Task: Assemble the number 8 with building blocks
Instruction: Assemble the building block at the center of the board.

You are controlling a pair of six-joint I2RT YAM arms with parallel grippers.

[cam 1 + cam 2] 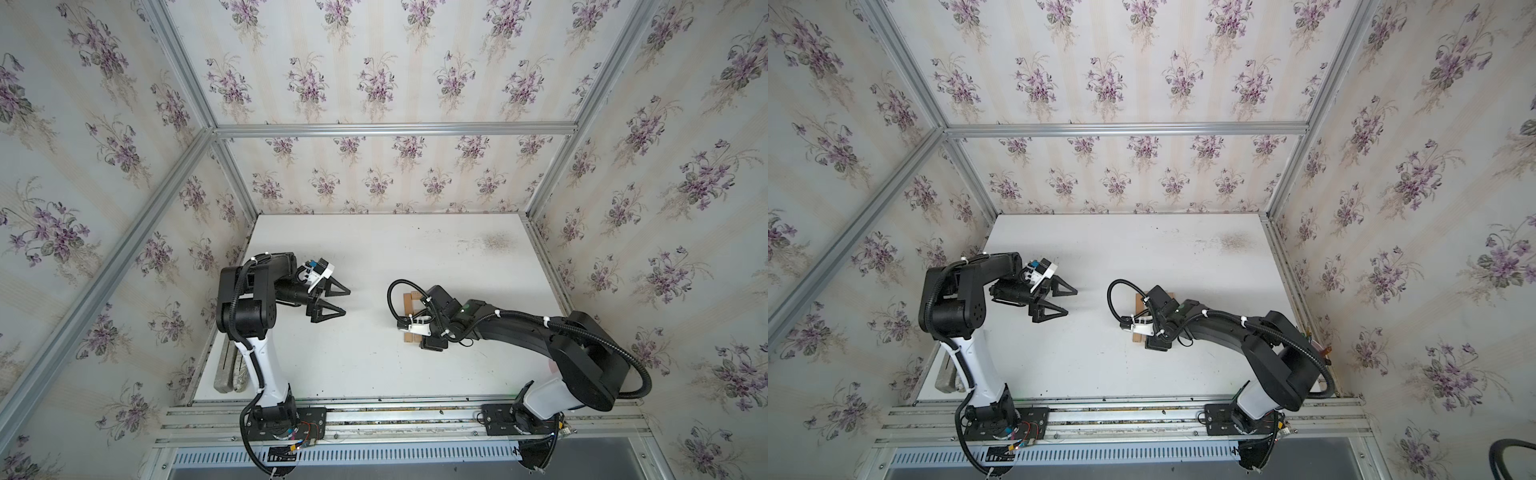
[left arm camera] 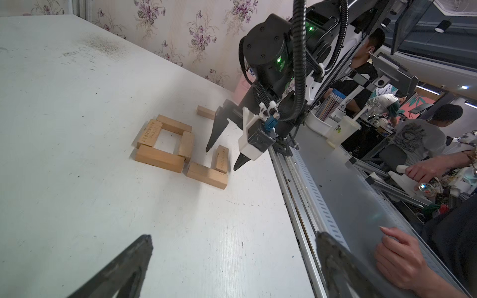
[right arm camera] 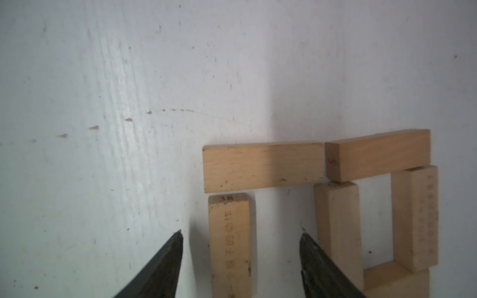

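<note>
While the white table (image 1: 374, 249) spreads beneath both arms, the unfinished number 8 (image 2: 158, 157) lies directly under the right gripper (image 2: 221, 160). Four building blocks (image 3: 376, 154) close one square beside its fingers, and two more start the second. That gripper is released, its jaws spread with a gap on either side of the printed block (image 3: 229, 245) lying between them. The left gripper (image 1: 347, 301) hovers well apart from the figure, jaws likewise spread, nothing in them. Just behind one finger of the right gripper, seen from the left wrist, lies a seventh, loose block (image 2: 206, 112), apart from the rest.
</note>
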